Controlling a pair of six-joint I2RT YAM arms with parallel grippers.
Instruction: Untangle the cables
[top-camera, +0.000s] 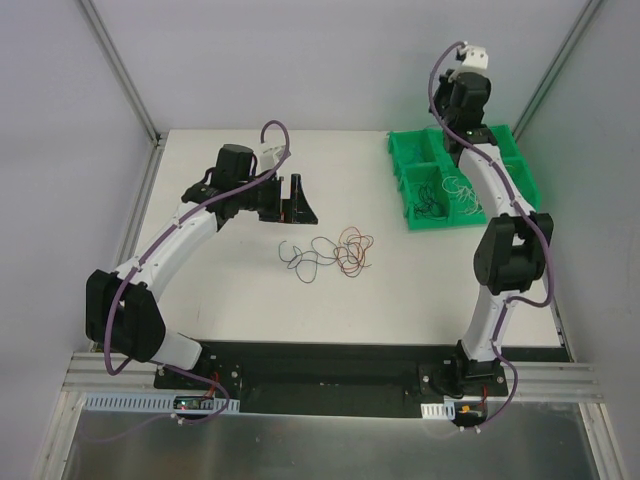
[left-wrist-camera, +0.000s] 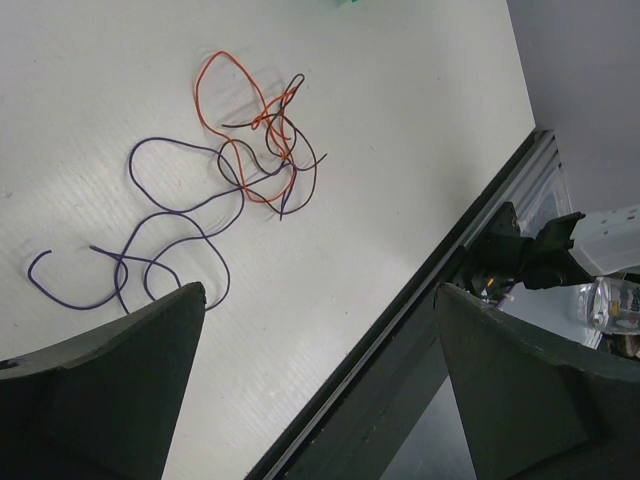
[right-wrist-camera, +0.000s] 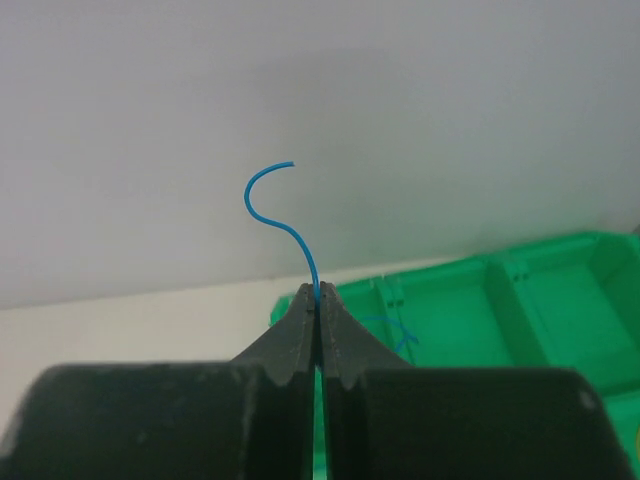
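Note:
A tangle of thin cables (top-camera: 328, 252) lies on the white table in front of the left gripper. In the left wrist view the tangle has an orange wire (left-wrist-camera: 214, 68), a purple-blue wire (left-wrist-camera: 182, 214) and a dark wire (left-wrist-camera: 310, 165). My left gripper (left-wrist-camera: 318, 296) is open and empty, held above the table just short of the tangle; it also shows in the top view (top-camera: 298, 202). My right gripper (right-wrist-camera: 318, 292) is shut on a thin blue wire (right-wrist-camera: 288, 226), which curls up from the fingertips, above the green bin (right-wrist-camera: 560, 300).
The green bin (top-camera: 520, 150) with several compartments stands at the back right, with loose wires (top-camera: 445, 192) in its near compartments and a blue wire (right-wrist-camera: 398, 328) in one. The right arm (top-camera: 490, 180) reaches over it. The table's front edge (left-wrist-camera: 400, 320) is a black rail.

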